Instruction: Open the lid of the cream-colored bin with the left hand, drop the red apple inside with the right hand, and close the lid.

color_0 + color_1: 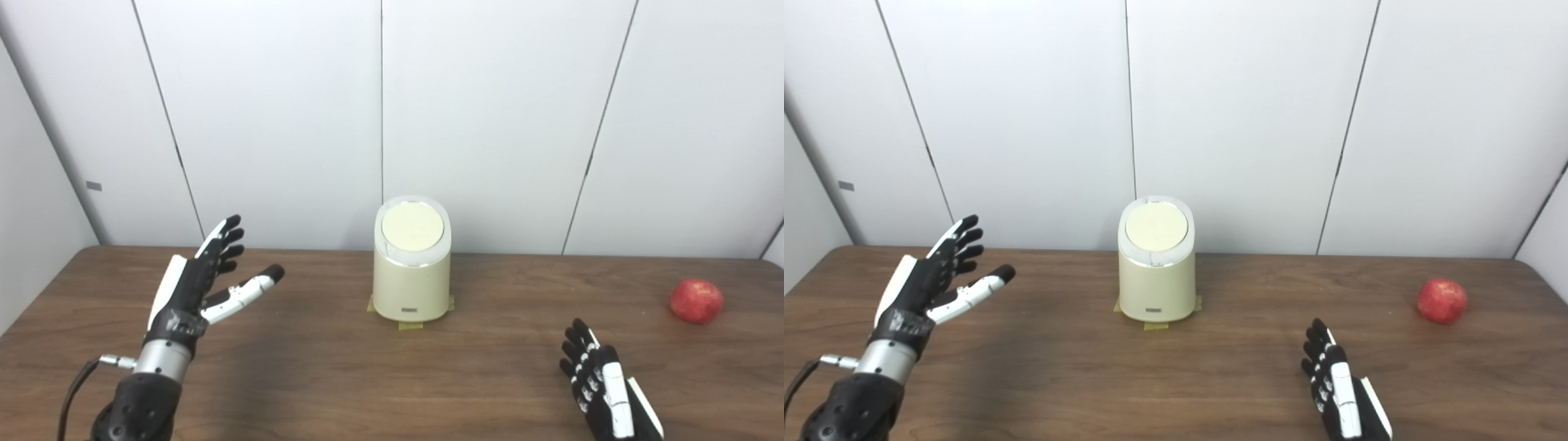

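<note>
centrally, a cream-colored bin (411,269) is sitting lid (412,226) closed, taped to the table (306,367). the left hand (205,275) is hovering empty, fingers spread; the right hand (597,383) is waiting empty near the red apple (696,301).

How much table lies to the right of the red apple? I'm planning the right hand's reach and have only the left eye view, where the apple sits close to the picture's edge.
Observer: The right eye view shows a stretch of bare table beyond the red apple. The apple lies apart from the table's right edge, not on it.
Operator: Is anything standing past that edge?
Observer: Only a white wall panel, angled in behind the table's far right corner. Nothing else shows on that side.
</note>
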